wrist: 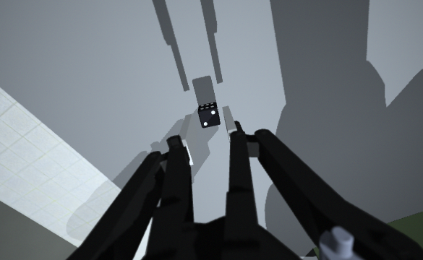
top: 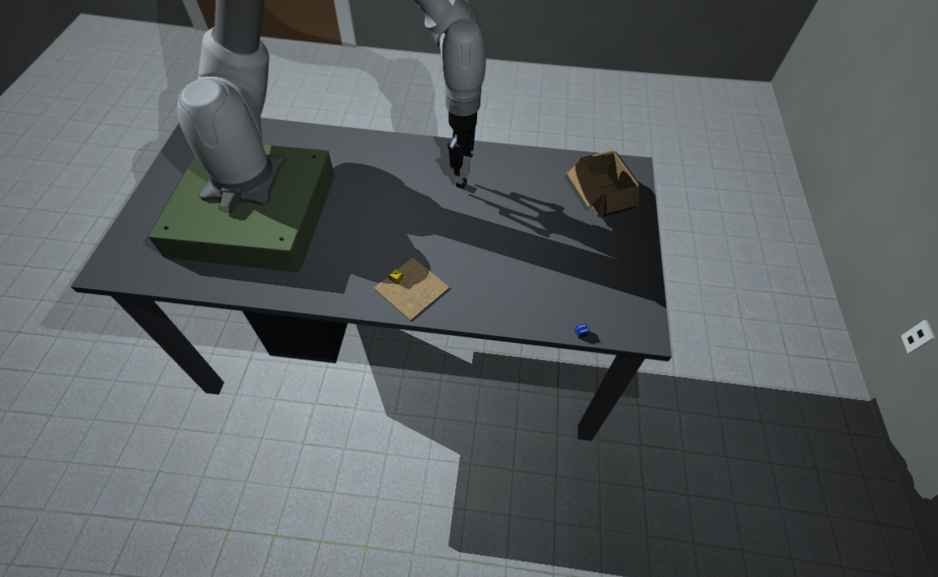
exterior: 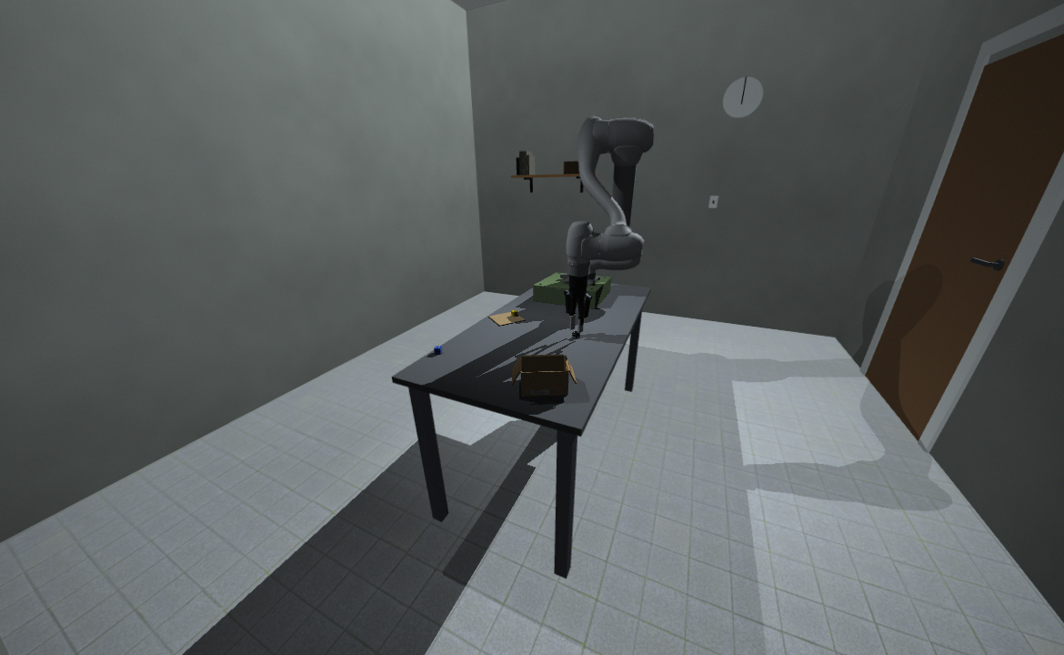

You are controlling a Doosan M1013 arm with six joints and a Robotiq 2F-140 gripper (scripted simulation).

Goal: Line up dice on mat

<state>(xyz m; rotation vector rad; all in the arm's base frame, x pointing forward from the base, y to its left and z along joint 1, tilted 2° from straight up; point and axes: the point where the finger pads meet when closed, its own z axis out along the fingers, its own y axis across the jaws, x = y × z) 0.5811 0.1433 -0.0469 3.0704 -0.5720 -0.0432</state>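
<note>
A black die lies on the dark table near its back edge; the face turned to the wrist camera shows two pips. My gripper hangs just above it, pointing down, fingers partly open and empty, with the die just beyond the fingertips. A yellow die sits at the middle of the near-base edge of the tan mat. A blue die lies off the mat near the table's front edge.
An open cardboard box stands at the table's far end. The arm is mounted on a green base block. The table's back edge is close behind the black die.
</note>
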